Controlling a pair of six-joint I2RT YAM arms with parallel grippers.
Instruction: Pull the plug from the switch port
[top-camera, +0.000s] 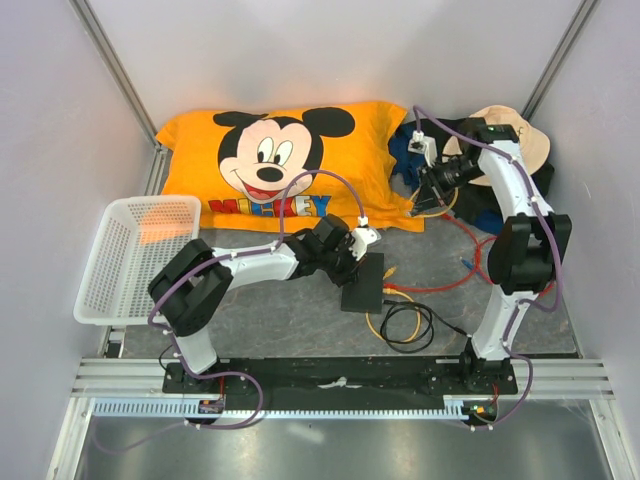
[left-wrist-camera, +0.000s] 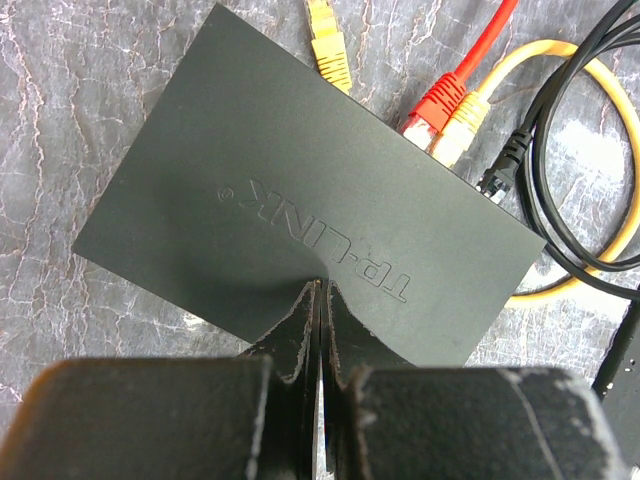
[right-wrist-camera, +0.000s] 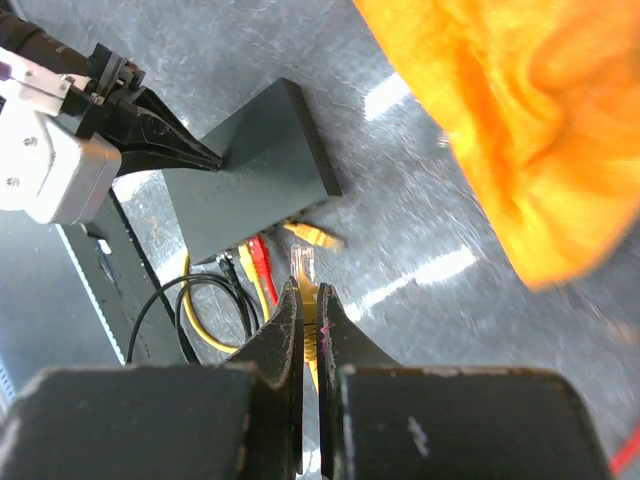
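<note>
The switch (top-camera: 362, 285) is a flat black box marked TP-LINK (left-wrist-camera: 300, 200), lying on the grey table; it also shows in the right wrist view (right-wrist-camera: 250, 170). My left gripper (left-wrist-camera: 320, 288) is shut, its tips pressing down on the switch's top (top-camera: 367, 262). A red plug (left-wrist-camera: 435, 105), a yellow plug (left-wrist-camera: 460, 128) and a black plug (left-wrist-camera: 500, 175) sit at its socket edge; another yellow plug (left-wrist-camera: 330, 45) lies at that edge. My right gripper (right-wrist-camera: 308, 290) (top-camera: 425, 203) is shut on a yellow plug with a clear tip (right-wrist-camera: 303, 262), held apart from the switch, raised near the pillow.
An orange Mickey pillow (top-camera: 285, 165) lies at the back. A white basket (top-camera: 135, 255) stands at the left. A hat (top-camera: 525, 140) and dark clothes lie at the back right. Red (top-camera: 450, 285), yellow and black (top-camera: 410, 325) cables loop right of the switch.
</note>
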